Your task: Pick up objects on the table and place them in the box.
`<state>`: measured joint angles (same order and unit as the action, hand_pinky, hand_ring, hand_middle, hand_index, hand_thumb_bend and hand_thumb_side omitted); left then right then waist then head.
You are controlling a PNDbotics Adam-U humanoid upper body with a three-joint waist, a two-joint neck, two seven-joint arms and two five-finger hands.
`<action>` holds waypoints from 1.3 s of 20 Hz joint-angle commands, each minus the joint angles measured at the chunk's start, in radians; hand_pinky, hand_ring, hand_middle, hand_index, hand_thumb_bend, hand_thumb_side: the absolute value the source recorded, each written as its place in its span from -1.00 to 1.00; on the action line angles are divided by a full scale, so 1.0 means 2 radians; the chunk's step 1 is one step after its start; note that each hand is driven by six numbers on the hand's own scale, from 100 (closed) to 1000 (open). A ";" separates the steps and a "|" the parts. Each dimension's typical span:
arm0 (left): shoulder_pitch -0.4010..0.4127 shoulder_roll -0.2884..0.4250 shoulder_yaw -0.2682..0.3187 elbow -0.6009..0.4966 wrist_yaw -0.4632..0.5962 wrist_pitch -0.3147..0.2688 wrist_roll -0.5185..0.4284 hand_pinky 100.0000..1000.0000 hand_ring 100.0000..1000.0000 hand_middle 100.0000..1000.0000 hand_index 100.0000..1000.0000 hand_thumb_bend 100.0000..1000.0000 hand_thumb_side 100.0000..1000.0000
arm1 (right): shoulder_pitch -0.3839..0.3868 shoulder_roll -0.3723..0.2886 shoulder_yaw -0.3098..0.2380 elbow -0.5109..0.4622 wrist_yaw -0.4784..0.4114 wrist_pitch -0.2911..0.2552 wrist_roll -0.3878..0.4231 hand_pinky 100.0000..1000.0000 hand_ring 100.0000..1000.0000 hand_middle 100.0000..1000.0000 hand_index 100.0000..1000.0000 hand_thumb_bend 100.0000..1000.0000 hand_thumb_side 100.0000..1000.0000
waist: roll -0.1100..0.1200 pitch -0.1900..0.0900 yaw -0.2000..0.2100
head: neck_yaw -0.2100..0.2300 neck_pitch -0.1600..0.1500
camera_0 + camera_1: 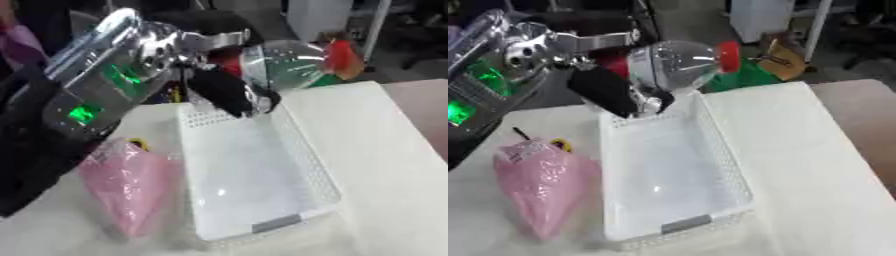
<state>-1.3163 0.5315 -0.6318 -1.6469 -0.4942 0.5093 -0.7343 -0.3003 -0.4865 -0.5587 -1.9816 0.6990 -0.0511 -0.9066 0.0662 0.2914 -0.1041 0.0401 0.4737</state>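
Clear plastic, a bottle (677, 65) with a red cap (728, 54) hangs in the air above the far end of the white basket (710, 150), lying roughly on its side with the cap turned toward the right. The left hand (614, 92) holds it, dark fingers (229, 92) curled round the bottle's lower side and pointing down toward the basket's far rim. The left arm (96, 85), silver with green lights, comes in from the upper left. The basket has perforated walls and a bare floor; it stands lengthwise on the pale table (815, 150). Just beside its left wall lies a pink bag (540, 185), wider at the far end and tapering toward the near edge, with a small yellow and black thing (560, 145) at its far end. Whether the bag touches the basket I cannot tell. The right hand shows in neither view
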 commanded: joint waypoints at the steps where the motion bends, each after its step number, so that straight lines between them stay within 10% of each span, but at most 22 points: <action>1: -0.005 -0.002 -0.006 0.004 0.008 0.101 -0.086 0.42 0.47 0.14 0.24 -0.88 -0.06 | -0.006 -0.008 -0.001 -0.009 -0.004 0.000 0.000 0.38 0.26 0.34 0.48 -1.00 0.50 | -0.002 -0.009 -0.002 | -0.001 -0.005; 15: 0.011 -0.019 -0.034 0.058 -0.031 0.097 -0.086 0.51 0.57 0.32 0.43 -0.62 -0.15 | -0.008 -0.005 -0.002 -0.009 -0.008 -0.001 0.000 0.38 0.26 0.34 0.48 -1.00 0.49 | -0.003 -0.003 -0.009 | -0.003 -0.011; 26: 0.008 -0.020 -0.039 0.066 -0.024 0.082 -0.086 0.78 0.93 0.95 1.00 -0.10 -0.18 | -0.008 -0.004 -0.004 -0.009 -0.010 -0.002 0.003 0.38 0.26 0.34 0.48 -1.00 0.50 | -0.002 -0.001 -0.009 | -0.002 -0.011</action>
<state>-1.2782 0.4837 -0.7202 -1.5045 -0.5488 0.5067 -0.7369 -0.3080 -0.4776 -0.5599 -1.9816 0.6877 -0.0543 -0.9036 0.0669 0.3059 -0.1212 0.0350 0.4639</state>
